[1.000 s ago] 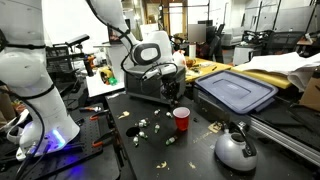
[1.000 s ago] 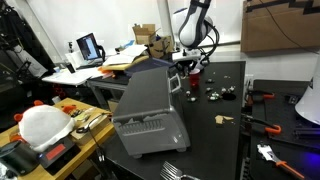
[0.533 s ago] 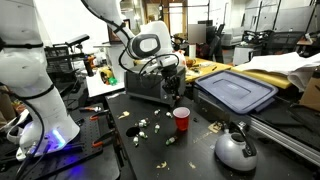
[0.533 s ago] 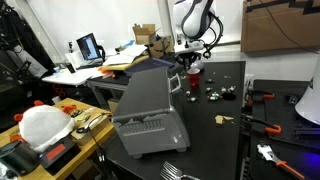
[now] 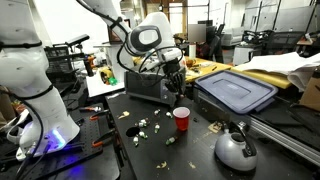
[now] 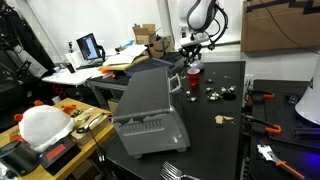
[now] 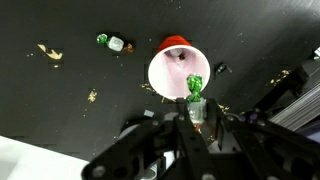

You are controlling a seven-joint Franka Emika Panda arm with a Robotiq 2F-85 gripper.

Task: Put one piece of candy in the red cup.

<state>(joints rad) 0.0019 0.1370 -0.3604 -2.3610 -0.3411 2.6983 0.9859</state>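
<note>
The red cup [image 5: 181, 119] stands upright on the dark table; it also shows in an exterior view [image 6: 194, 72] and from above in the wrist view [image 7: 177, 71], white inside. My gripper [image 7: 190, 104] is shut on a green-wrapped candy [image 7: 194, 87], held above the cup's near rim. In both exterior views the gripper [image 5: 176, 92] [image 6: 194, 55] hangs a short way above the cup. Loose candies [image 5: 143, 125] lie on the table beside the cup, and two green-wrapped candies show in the wrist view.
A grey toaster oven [image 5: 148, 86] [image 6: 148, 110] stands close behind the cup. A round silver kettle [image 5: 235, 148] sits at the front, a blue-lidded bin [image 5: 236, 92] behind it. Scraps of wrapper [image 7: 48, 51] and tools [image 6: 268, 100] lie about the table.
The arm has risen, lifting the gripper higher above the cup. The cup and loose candies have not moved.
</note>
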